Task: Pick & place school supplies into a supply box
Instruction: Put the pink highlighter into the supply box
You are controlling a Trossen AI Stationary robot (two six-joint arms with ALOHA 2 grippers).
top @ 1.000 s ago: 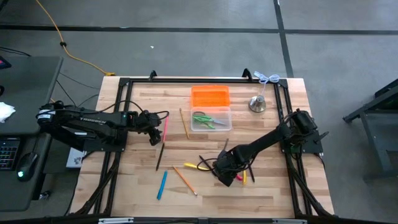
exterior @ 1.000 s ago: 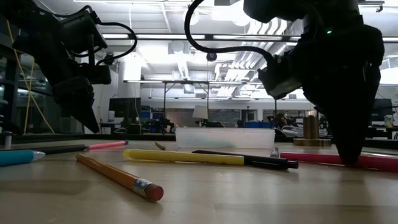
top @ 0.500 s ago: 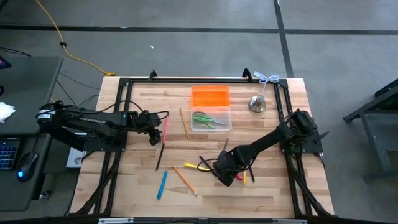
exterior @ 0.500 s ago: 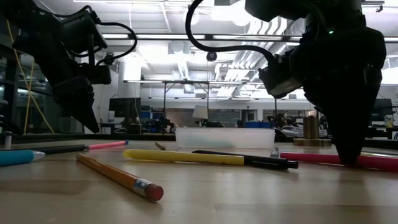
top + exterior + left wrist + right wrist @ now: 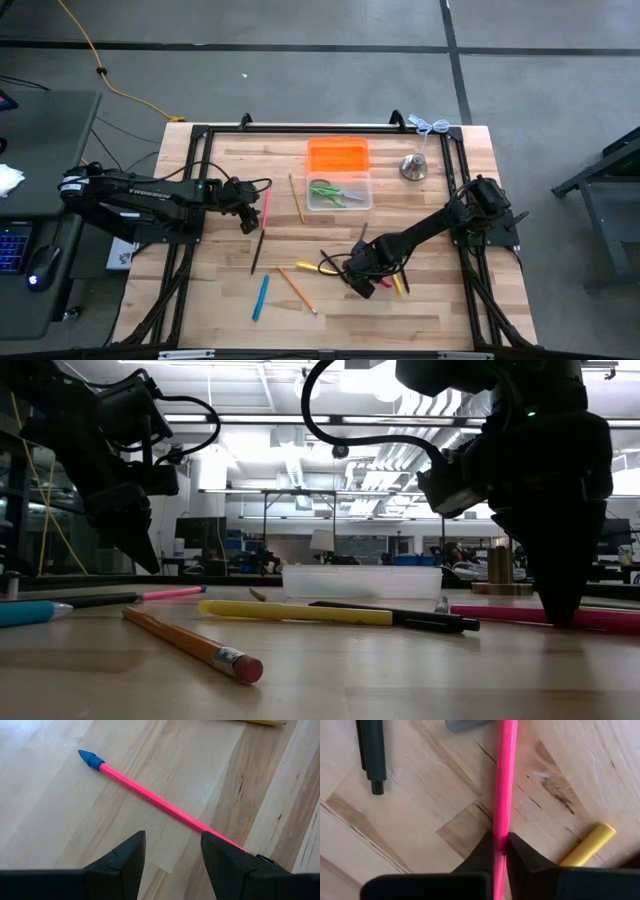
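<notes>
Pink pen (image 5: 502,780): thin, bright pink, straight, lying flat on the wooden table (image 5: 420,805) in the lower right of the high view, beside a yellow pen (image 5: 587,845) and a black pen (image 5: 372,752).

Right gripper (image 5: 500,845): fingers closed tight on the pink pen's shaft.

Left gripper (image 5: 172,857): fingers spread wide, holding nothing, above a second pink pen (image 5: 160,802) with a blue tip, left of centre in the high view.

Silver bell-shaped object (image 5: 414,167) on table (image 5: 440,310)

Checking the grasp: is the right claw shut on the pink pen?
Yes, the right claw is pinched tight on the pink pen against the table.
</notes>
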